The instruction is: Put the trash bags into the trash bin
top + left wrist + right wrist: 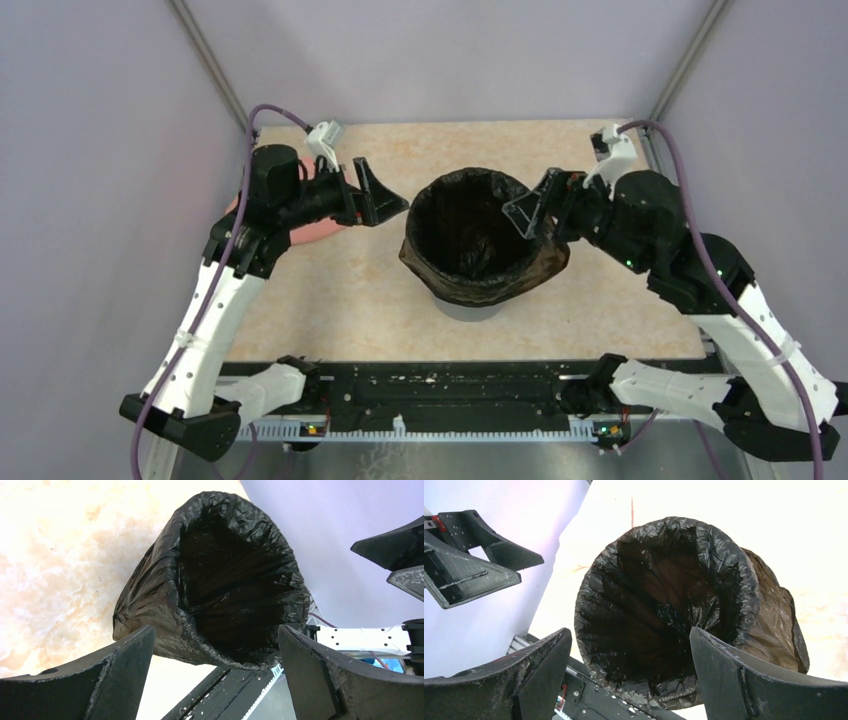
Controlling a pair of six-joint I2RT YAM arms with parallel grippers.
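showing the bag [470, 282] lining the bin [465, 310]. right gripper [520, 220], spread wide, hangs over the rim; left gripper [388, 205], equally wide, hangs just beside.

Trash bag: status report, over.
Left gripper open, right gripper open. Trash bag lining trash bin, edge over rim. Pink cloth off left, clear of bin.

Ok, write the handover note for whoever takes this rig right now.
Left gripper: open, empty, just left of the bin, clear of it.
Right gripper: open, empty, at the right rim of the bag; contact unclear.
Bag: inside the bin, mouth open, edge folded down over the rim.
Done: bag looks seated.
Left: probably only backing both arms away. The fold hangs looser on the right, so check it.
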